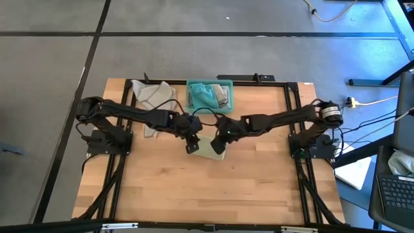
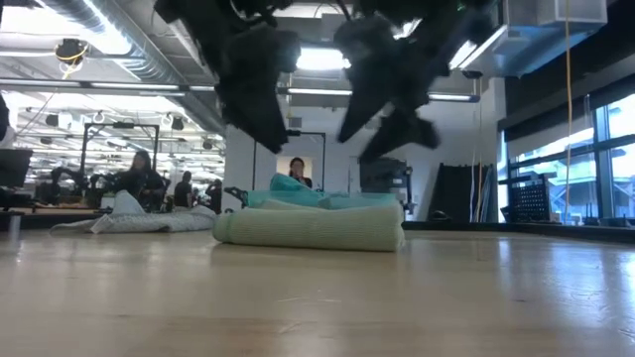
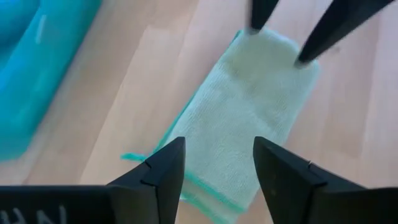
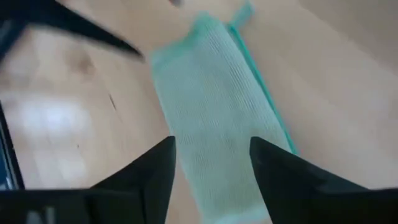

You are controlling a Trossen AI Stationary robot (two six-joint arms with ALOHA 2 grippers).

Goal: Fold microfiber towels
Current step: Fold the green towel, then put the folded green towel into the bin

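Folded pale green towel [image 1: 208,147], teal-edged

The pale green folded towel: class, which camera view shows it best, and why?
The left wrist view: the pale green folded towel lies in the middle of it, showing weave and teal edging. The right wrist view is blurrier, the low view shows only its side, and the high view has the arms partly covering it.

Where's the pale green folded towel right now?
In the high view, the pale green folded towel lies mid-table, just in front of the teal bin, between the left gripper and right gripper.

arms: two dark jointed links, black cables
right arm [image 1: 284,120]: silver ring at the shoulder
fingers [image 3: 163,171]: black, wedge-shaped
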